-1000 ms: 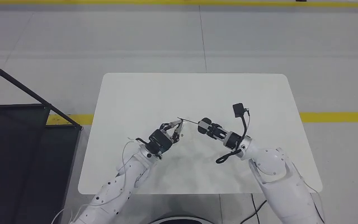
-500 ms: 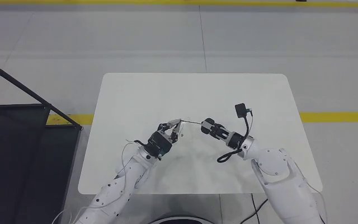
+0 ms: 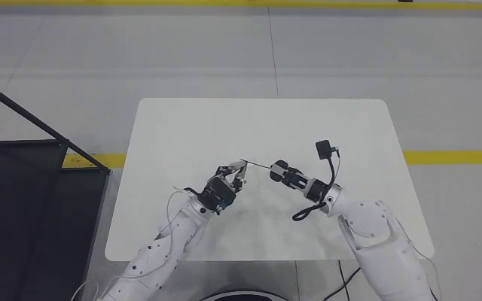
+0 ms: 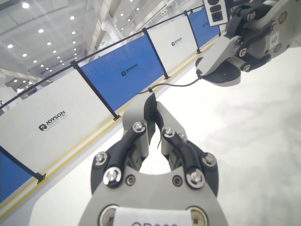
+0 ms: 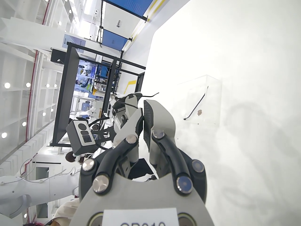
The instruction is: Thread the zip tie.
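A thin black plastic zip tie point(image 4: 174, 85) hangs in the air over the middle of the white rectangular table point(image 3: 339, 135), stretched in a slight curve between the two grippers. Its small blocky head sits just past the fingertips of the left gripper point(image 4: 152, 102), with a short stub poking out beyond it. The left gripper is clamped on that end. The right gripper point(image 3: 276, 170), at 3 o'clock from the left one, pinches the other end.
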You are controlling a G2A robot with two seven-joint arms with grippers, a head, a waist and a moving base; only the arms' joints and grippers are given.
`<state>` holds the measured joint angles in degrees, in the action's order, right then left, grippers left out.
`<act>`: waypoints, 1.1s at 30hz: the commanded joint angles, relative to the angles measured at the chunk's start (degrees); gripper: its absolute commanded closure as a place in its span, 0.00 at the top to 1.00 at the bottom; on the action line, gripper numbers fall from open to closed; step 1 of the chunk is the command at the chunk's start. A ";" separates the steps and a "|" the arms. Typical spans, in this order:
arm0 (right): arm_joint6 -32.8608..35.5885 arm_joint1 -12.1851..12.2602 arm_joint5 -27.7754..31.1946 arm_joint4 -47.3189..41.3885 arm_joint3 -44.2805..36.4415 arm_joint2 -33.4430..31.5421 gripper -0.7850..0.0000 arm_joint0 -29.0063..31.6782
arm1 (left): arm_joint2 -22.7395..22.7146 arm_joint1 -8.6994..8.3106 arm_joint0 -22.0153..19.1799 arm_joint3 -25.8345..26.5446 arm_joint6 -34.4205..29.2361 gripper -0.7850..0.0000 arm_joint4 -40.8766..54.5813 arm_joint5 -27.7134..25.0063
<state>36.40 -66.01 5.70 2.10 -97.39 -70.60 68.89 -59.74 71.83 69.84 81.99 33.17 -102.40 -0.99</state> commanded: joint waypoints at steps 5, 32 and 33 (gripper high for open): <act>0.04 0.03 0.49 0.83 -0.09 0.17 0.00 0.04 | 0.37 0.06 -0.72 -0.68 0.24 0.00 -0.15 -3.40; 4.16 0.71 21.08 -7.00 1.64 -2.32 0.00 4.19 | 0.01 0.26 -1.39 -1.29 -1.62 0.00 5.21 -13.84; 4.66 0.74 21.53 -7.42 1.92 -2.35 0.00 4.06 | -0.06 0.26 -1.53 -1.27 -1.76 0.00 5.61 -14.50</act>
<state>40.45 -65.30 26.76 -4.81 -95.78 -72.92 73.12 -59.74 72.10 68.48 80.71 31.56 -97.24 -14.59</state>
